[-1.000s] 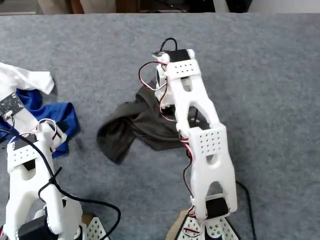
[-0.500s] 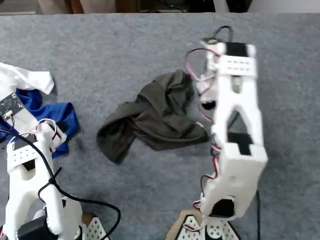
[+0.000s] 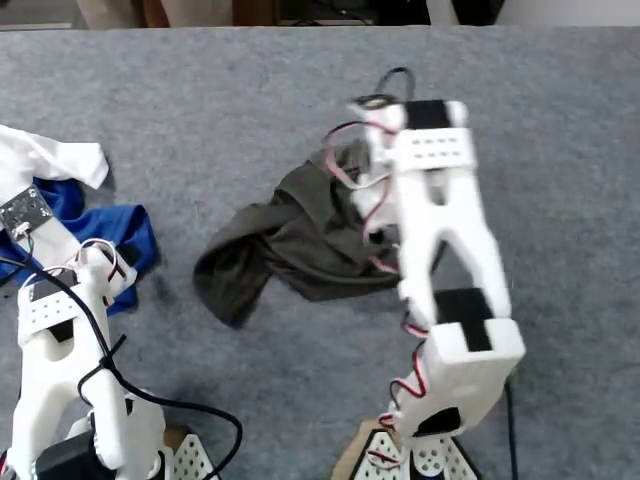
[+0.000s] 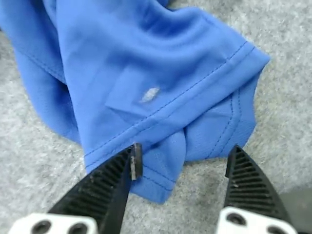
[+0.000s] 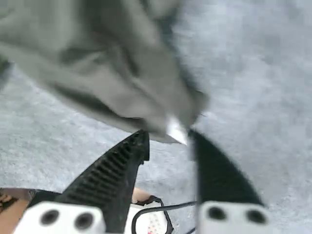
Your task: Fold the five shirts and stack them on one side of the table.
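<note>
At the lower left of the high view stands the left arm, its wrist above the blue shirt. The left gripper is released, with its jaws spread wide. A hemmed corner of the blue cloth lies between and just beyond the fingertips, and nothing is held. The blue shirt is rumpled, not folded.

The right arm rises from the bottom centre and leans toward the middle of the table. The right gripper is opening over an edge of the dark shirt. In the right wrist view, cloth with a small pale tag sits between the two fingers, though that view is soft.

The dark shirt lies bunched at the frame's centre. Its long axis runs from the end at upper right, under the wrist, down to a loose lobe at lower left. So the cloth trails from under the right gripper toward the left arm's side. Spreading it flat would call for a pull along that line, or a hold on the loose end. The left gripper is the nearer one to that lobe, but well apart from it.

Farthest, at the left edge, a white shirt lies crumpled, touching the blue one. No folded stack has formed yet.
</note>
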### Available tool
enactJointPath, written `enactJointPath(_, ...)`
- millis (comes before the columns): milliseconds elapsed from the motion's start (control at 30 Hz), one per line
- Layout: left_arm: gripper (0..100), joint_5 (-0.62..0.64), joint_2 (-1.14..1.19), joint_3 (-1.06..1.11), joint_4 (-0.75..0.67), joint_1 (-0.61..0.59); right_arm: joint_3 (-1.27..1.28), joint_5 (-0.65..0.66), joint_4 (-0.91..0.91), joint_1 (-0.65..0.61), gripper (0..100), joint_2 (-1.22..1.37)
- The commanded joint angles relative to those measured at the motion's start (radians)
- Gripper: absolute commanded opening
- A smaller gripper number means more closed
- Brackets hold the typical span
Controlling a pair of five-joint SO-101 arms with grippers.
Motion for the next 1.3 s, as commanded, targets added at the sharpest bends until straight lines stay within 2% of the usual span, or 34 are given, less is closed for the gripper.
enactJointPath(0,28,-0.008,-0.019,-0.003,-0.017,0.008,-0.005,-0.014,-0.044,-0.116,34.0,-0.021)
enactJointPath(100,28,-0.003,-0.019,-0.003,-0.017,0.008,-0.007,-0.081,-0.146,-0.170,35.9,0.087)
enactJointPath(200,28,-0.003,-0.019,-0.003,-0.017,0.008,-0.045,-0.100,-0.169,-0.183,31.2,0.223)
enactJointPath(267,27,-0.003,-0.019,-0.003,-0.017,0.008,-0.097,-0.101,-0.163,-0.162,22.0,0.303)
enactJointPath(367,22,-0.006,-0.019,-0.006,-0.018,0.008,-0.209,-0.137,-0.101,-0.102,1.7,0.361)
enactJointPath(400,21,-0.006,-0.019,-0.008,-0.018,0.008,-0.251,-0.147,-0.081,-0.079,0.4,0.369)
enactJointPath(567,18,-0.008,-0.019,-0.009,-0.018,0.008,-0.415,-0.152,0.025,0.015,0.6,0.354)
enactJointPath(800,18,-0.008,-0.019,-0.009,-0.018,0.008,-0.348,-0.135,0.021,0.193,0.6,0.131)
enactJointPath(1067,19,-0.009,-0.019,-0.005,-0.018,0.018,-0.219,0.057,0.018,0.499,0.5,0.093)
enactJointPath(1267,19,-0.069,-0.019,-0.008,0.008,0.163,-0.163,0.215,0.014,0.690,0.6,0.189)
